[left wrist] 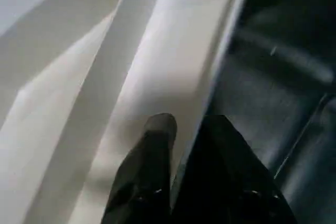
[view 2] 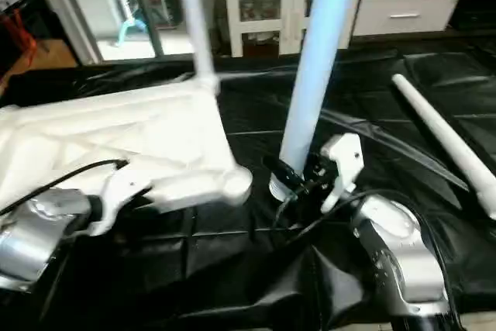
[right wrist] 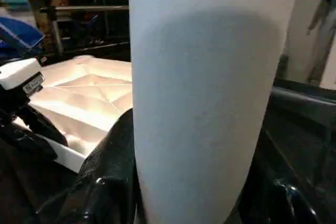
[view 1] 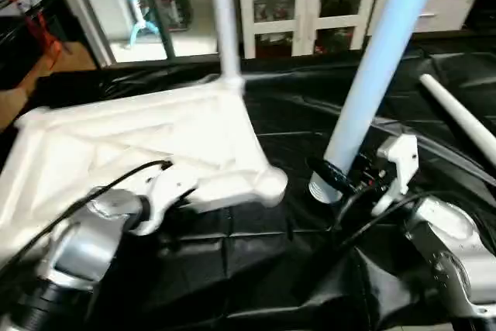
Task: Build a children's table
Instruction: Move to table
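- Head view: tabletop (view 1: 147,145) lies underside up on the black sheet (view 1: 256,269), ribs showing; one leg (view 1: 225,21) already stands in its far corner socket.
- Left gripper (left wrist: 184,129) sits at the tabletop's near rim, one finger on the white edge, the other on the outer side. Cannot tell whether it has clamped down.
- Right gripper (view 2: 306,180) grips a second leg (view 2: 322,60) near its lower end, leg nearly upright, bottom end just beside the near corner socket (view 2: 232,184).
- Spare leg (view 2: 446,141) lies on the sheet, well apart to the right.
- Judgement: socketing step. Steady the rim first, bring the leg's end squarely over the socket, keep it plumb, then press straight down; a tilted entry would likely jam or shove the top.
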`<state>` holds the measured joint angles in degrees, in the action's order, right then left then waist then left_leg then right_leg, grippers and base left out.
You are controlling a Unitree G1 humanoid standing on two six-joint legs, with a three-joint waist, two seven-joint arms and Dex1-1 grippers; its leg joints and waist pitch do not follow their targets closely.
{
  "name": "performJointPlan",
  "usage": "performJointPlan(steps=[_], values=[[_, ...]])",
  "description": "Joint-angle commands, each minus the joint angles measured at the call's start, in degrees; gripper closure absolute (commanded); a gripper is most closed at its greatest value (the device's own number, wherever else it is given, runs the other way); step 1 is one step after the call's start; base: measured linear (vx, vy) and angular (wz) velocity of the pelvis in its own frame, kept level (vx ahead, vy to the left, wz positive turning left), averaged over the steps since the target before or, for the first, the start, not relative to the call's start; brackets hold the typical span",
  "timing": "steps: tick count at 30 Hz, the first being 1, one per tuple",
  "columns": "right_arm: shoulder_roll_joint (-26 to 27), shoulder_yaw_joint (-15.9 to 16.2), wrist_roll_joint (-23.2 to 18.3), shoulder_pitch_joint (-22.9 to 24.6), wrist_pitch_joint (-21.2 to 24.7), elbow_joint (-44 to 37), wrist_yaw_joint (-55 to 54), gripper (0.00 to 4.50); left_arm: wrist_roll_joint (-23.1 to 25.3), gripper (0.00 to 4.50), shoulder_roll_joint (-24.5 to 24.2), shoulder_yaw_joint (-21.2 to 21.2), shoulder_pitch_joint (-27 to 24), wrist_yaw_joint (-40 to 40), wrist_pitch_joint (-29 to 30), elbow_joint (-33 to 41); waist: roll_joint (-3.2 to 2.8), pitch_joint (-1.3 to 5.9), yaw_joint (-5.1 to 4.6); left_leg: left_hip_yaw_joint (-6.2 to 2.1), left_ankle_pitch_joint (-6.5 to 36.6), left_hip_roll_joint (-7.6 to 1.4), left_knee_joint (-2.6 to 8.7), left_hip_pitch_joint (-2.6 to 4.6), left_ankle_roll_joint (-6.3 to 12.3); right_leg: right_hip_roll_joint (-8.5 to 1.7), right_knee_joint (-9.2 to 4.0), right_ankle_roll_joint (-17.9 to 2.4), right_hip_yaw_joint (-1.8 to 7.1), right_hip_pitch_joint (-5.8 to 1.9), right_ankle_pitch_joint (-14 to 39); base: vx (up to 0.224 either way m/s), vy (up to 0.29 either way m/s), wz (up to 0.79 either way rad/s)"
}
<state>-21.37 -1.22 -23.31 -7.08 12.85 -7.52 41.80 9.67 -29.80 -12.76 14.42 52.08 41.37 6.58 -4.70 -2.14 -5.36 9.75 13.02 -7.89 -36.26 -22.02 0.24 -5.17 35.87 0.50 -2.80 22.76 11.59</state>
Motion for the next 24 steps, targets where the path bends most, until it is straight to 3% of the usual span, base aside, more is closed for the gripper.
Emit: performJointPlan(steps=[1,4,8,12,16,23,24], values=[[0.46,0.31,0.48,-1.29,-0.78,0.63,-0.47,2.64,-0.57,3.74,-0.95,-1.39,-1.75,0.41,-0.84,0.35,0.98,2.69,1.03,-2.46,10.46,-4.51,5.15,-0.02,5.65,-3.6,-5.17,-14.51,2.17,-2.54,12.02,0.0,0.0,0.0],[0.45,-0.24,0.75,-1.89,-1.05,1.49,-1.01,2.64,-2.28,4.04,-1.61,-1.94,-2.5,1.94,-6.53,0.7,1.31,2.91,2.1,-2.23,8.37,-4.46,5.05,0.25,6.62,-3.47,-4.86,-15.58,2.14,-2.52,7.09,0.0,0.0,0.0],[0.24,-0.33,1.12,-2.09,-1.34,2.04,-1.11,2.64,-2.16,4.25,-2.99,-2.62,-3.48,3.39,-5.95,2.34,1.34,2.99,3.05,-2.05,5.77,-4.6,4.96,0.41,7.4,-3.57,-4.28,-16.63,2.21,-2.69,3.09,0.0,0.0,0.0],[0.41,-0.43,1.39,-2.47,-1.45,2.39,-1.17,2.64,-4.66,4.43,-5.97,-3.29,-5.91,7.46,-8.77,5.18,1.4,2.86,3.2,-2.05,6.33,-4.61,5.09,0.42,7.16,-3.56,-4.27,-16.72,2.18,-2.67,4.13,0.0,0.0,0.0],[0.57,-0.34,1.52,-2.8,-1.58,2.73,-1.24,2.64,-6.76,4.49,-6.97,-2.73,-6.75,9.07,-10.78,6.26,1.54,2.64,3.28,-1.91,9.57,-4.62,5.38,0.65,5.52,-3.4,-4.58,-16.43,2.29,-2.44,7.53,0.0,0.0,0.0],[0.94,-0.4,0.9,-2.65,-1.14,2.66,-1.35,2.64,-2.67,4.49,-6.48,-2.95,-3.59,3.02,-17.27,0.34,1.39,2.69,4.31,-1.78,9.16,-4.51,5.37,0.85,4.6,-3.35,-4.52,-15.81,2.43,-2.41,6.14,0.0,0.0,0.0],[1.03,-0.49,0.79,-2.57,-1.02,2.62,-1.48,2.64,-3.02,4.21,-5.89,-2.47,-2.92,2.43,-17.7,-0.47,1.46,2.74,4.25,-1.69,9.25,-4.52,5.34,0.88,4.39,-3.34,-4.51,-15.76,2.49,-2.44,6.09,0.0,0.0,0.0]])
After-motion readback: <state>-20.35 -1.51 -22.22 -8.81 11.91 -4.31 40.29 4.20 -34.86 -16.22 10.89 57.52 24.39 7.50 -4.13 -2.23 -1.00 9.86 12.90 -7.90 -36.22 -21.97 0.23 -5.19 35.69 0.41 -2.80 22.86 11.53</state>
